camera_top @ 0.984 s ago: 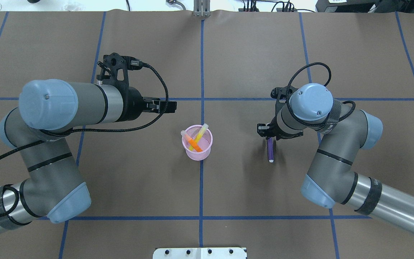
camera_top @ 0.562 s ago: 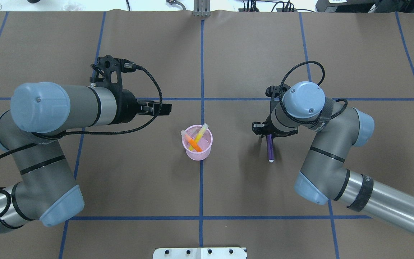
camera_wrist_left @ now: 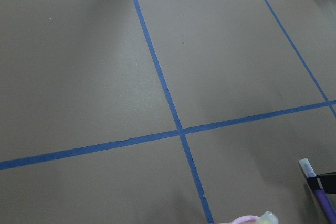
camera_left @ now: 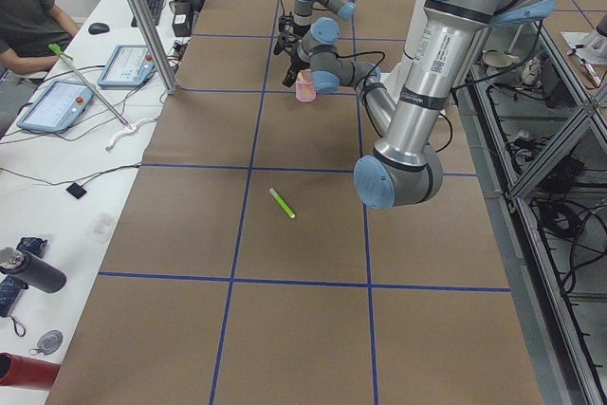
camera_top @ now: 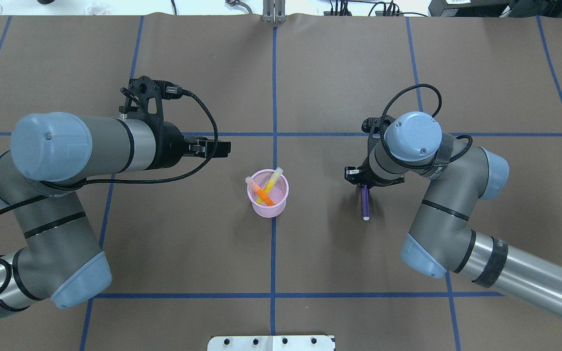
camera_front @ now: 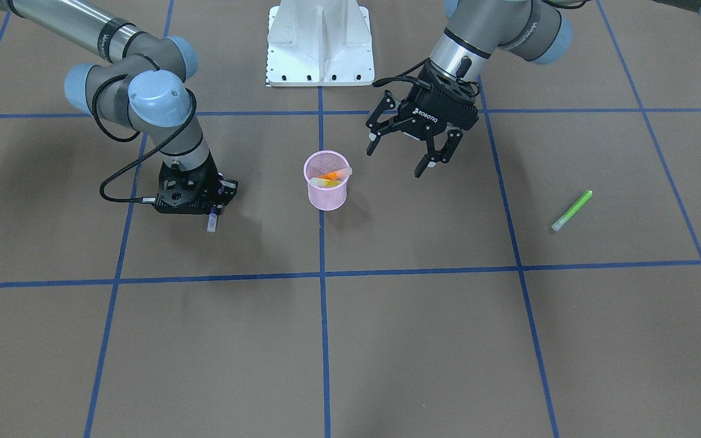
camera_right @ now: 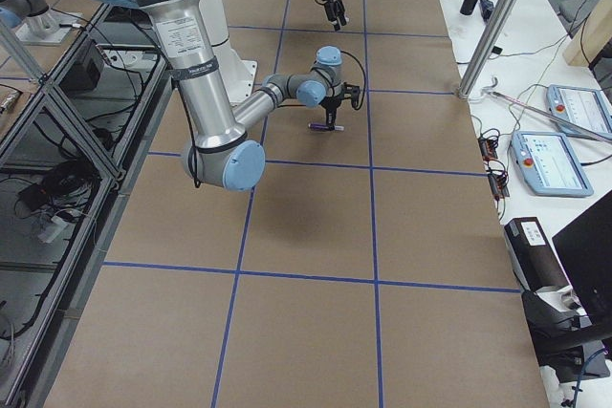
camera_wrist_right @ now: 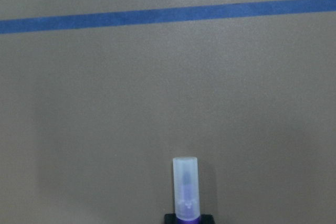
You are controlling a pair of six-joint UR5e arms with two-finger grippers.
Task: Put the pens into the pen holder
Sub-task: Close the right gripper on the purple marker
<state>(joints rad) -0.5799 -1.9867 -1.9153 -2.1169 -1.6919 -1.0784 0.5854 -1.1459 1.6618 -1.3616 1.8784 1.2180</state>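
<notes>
The pink mesh pen holder (camera_top: 268, 194) stands at the table's middle and holds an orange pen (camera_top: 262, 194) and a yellow pen (camera_top: 272, 180). The purple pen (camera_top: 365, 204) lies flat to its right. My right gripper (camera_top: 363, 184) is down at the table and shut on the purple pen's far end; the pale cap (camera_wrist_right: 185, 187) sticks out in the right wrist view. The green pen (camera_front: 571, 210) lies alone on the table, hidden under my left arm in the overhead view. My left gripper (camera_front: 397, 159) is open and empty, above the table beside the holder.
The robot's white base plate (camera_front: 320, 42) sits at the table's near edge. Blue tape lines (camera_top: 274, 97) cross the brown table cover. Operator desks with tablets (camera_left: 62, 101) lie beyond the far edge.
My left arm has drawn back a little to the left, away from the holder. My right gripper has closed further on the purple pen.
</notes>
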